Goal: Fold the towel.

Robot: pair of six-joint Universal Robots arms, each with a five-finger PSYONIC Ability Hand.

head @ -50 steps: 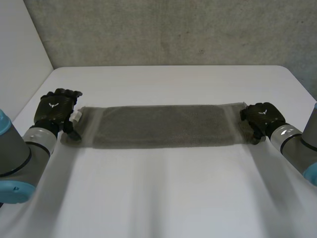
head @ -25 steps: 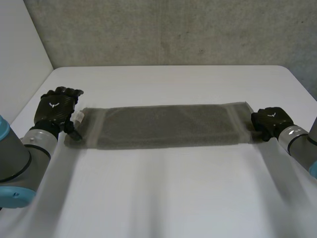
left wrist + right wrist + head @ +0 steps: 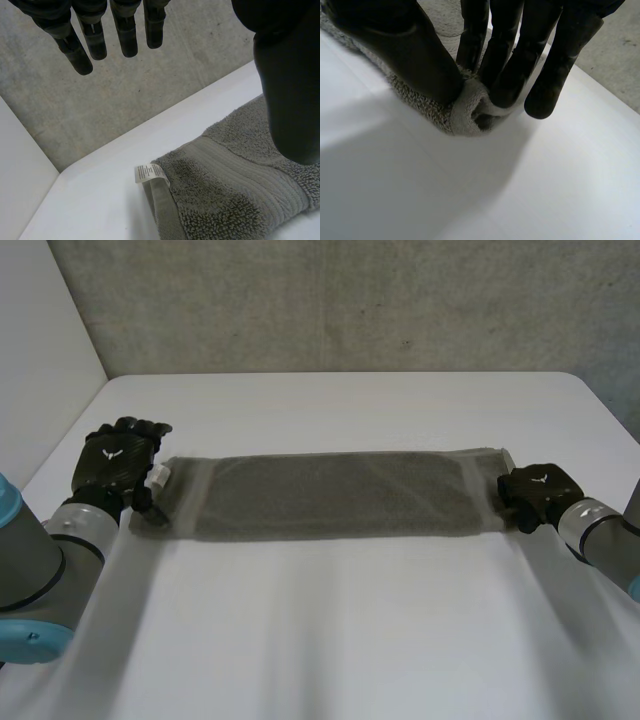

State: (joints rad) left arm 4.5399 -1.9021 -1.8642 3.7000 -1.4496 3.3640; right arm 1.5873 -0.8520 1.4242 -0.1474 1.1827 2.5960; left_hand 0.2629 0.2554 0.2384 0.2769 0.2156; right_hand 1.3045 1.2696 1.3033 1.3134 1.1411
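Observation:
A grey towel (image 3: pixel 340 495) lies on the white table (image 3: pixel 330 630) as a long flat strip running left to right. My left hand (image 3: pixel 115 465) is at its left end, open. In the left wrist view its fingers (image 3: pixel 95 35) are straight and clear of the towel (image 3: pixel 235 175), while the thumb (image 3: pixel 285 90) hangs over it; a white label (image 3: pixel 149 172) sticks out at the corner. My right hand (image 3: pixel 535 490) is at the towel's right end. The right wrist view shows its fingers (image 3: pixel 520 60) and thumb pinching a bunched edge of the towel (image 3: pixel 465 107).
A grey concrete wall (image 3: pixel 350 300) stands behind the table's far edge. A white panel (image 3: pixel 40 350) rises at the left. Bare tabletop lies in front of the towel and beyond it.
My right hand has closed its fingers and thumb on the towel's right end, and that end has slid slightly to the right. The left hand has barely moved.

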